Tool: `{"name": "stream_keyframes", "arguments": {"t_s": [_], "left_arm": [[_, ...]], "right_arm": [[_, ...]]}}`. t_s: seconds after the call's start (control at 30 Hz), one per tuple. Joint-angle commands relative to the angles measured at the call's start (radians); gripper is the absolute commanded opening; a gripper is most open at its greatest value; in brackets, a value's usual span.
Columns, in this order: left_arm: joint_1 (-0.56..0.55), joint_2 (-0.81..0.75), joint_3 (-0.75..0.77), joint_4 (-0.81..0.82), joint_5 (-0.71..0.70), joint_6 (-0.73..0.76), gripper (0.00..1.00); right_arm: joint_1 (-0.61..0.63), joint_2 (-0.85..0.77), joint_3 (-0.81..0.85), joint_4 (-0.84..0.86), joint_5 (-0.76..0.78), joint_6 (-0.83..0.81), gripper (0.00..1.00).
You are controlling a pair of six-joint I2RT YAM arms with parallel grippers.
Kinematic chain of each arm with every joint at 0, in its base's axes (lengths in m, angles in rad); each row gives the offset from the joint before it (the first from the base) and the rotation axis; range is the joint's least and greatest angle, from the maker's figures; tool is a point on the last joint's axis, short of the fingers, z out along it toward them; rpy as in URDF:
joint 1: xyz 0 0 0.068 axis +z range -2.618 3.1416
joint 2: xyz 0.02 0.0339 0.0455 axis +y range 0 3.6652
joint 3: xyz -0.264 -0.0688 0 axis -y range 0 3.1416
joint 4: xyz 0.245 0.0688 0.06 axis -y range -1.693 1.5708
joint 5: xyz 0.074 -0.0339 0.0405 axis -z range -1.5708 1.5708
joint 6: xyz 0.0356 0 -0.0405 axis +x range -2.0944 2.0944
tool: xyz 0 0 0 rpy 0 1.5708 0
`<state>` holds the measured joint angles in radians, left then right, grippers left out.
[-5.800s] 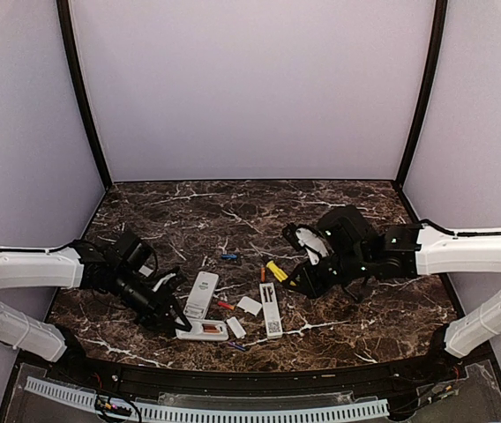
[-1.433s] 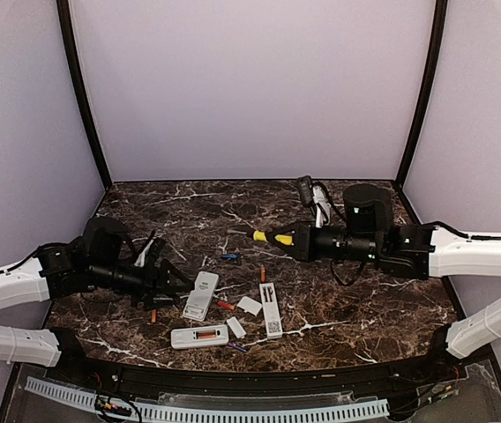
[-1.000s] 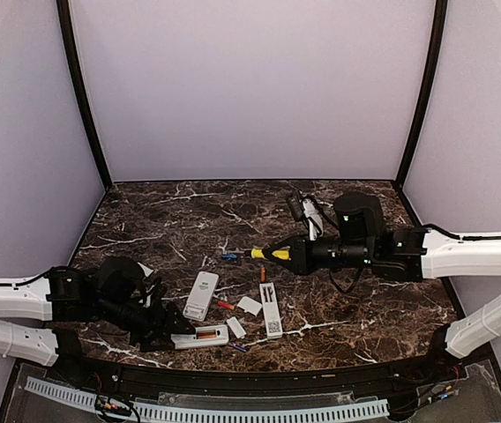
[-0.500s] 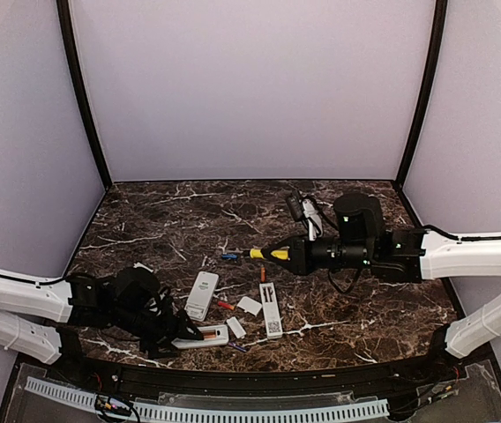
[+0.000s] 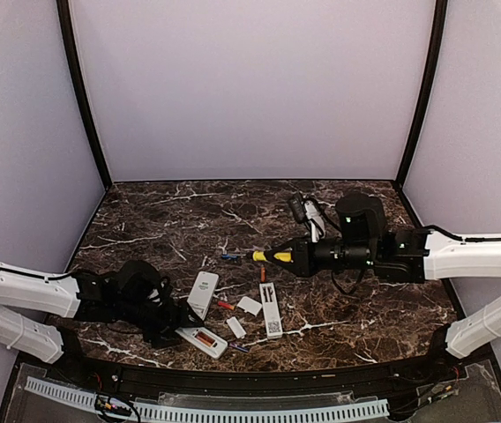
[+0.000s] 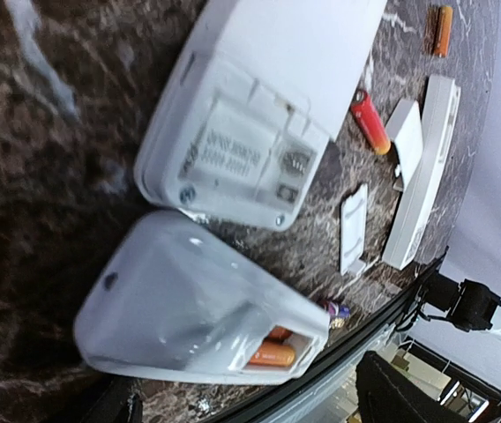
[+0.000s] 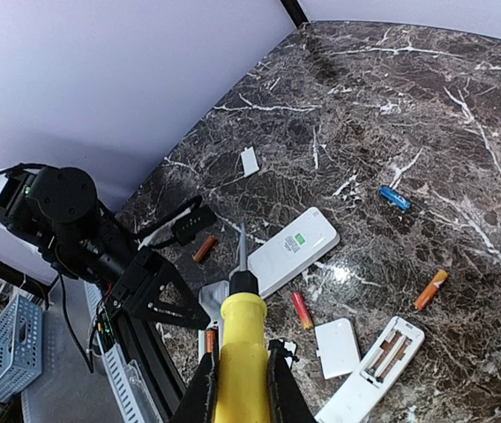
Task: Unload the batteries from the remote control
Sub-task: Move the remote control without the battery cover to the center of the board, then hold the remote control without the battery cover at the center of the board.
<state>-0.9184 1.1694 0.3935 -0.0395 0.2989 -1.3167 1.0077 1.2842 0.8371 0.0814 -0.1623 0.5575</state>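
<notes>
At the very front of the surface point(image 5: 339, 335) lies a white remote point(image 5: 202, 339) with its back open. An orange battery point(image 6: 272, 355) sits inside it. There may be a second one tucked in beside it, but I can't be sure. The left tool point(image 5: 176, 321) is just beside this remote. Its jaws are spread open, and I can't see anything held in them.

A bit farther back is a wider remote point(image 6: 259, 115), lying back up, and its battery hole is empty. A red battery point(image 5: 225, 305) lies loose just beside it. Near that are two little white covers point(image 5: 250, 306) and a thin remote point(image 5: 271, 310). Its hole looks empty too.

Farther back, a loose orange battery point(image 5: 263, 274) and a blue battery point(image 5: 229, 257) lie on the surface. Another orange cell point(image 7: 203, 248) lies over by the left arm.

Above them, the right tool point(image 7: 240, 388) is squeezed tight on a yellow-handled screwdriver point(image 7: 242, 335). The tip points toward the remotes.

I think the job is nearly done. Two remotes look emptied, and only the front one is left to empty. The batteries are tiny, thin, round sticks, much shorter than any remote. I think they would roll easily.
</notes>
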Motion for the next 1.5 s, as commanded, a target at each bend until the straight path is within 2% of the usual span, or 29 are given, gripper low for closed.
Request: {"name": "stream_keyframes", "arguments": {"t_s": [0.0, 0.13, 0.23, 0.4, 0.6, 1.1, 1.27, 1.4, 1.47], "left_arm": [[0.062, 0.011, -0.014, 0.031, -0.035, 0.088, 0.83], [0.095, 0.046, -0.013, 0.105, -0.016, 0.125, 0.83], [0.098, 0.064, 0.015, 0.07, -0.006, 0.16, 0.81], [0.098, 0.054, 0.056, -0.106, -0.042, 0.215, 0.72], [0.098, 0.072, 0.076, -0.169, -0.043, 0.245, 0.65], [0.098, 0.16, 0.083, -0.152, -0.024, 0.28, 0.51], [0.098, 0.203, 0.085, -0.143, -0.016, 0.287, 0.47], [0.098, 0.207, 0.083, -0.146, -0.02, 0.287, 0.39], [0.098, 0.211, 0.081, -0.146, -0.018, 0.289, 0.37]], "right_arm": [[0.0, -0.008, -0.012, -0.06, -0.077, -0.017, 0.0], [0.003, 0.033, -0.02, -0.101, -0.197, -0.02, 0.0], [0.03, 0.093, -0.001, -0.135, -0.261, -0.018, 0.0], [0.085, 0.202, 0.048, -0.154, -0.271, 0.002, 0.0], [0.103, 0.274, 0.092, -0.123, -0.301, 0.012, 0.0], [0.123, 0.415, 0.221, -0.227, -0.278, -0.052, 0.0], [0.124, 0.435, 0.226, -0.252, -0.27, -0.049, 0.0], [0.123, 0.443, 0.209, -0.233, -0.284, -0.026, 0.0], [0.12, 0.454, 0.201, -0.215, -0.305, -0.005, 0.0]]}}
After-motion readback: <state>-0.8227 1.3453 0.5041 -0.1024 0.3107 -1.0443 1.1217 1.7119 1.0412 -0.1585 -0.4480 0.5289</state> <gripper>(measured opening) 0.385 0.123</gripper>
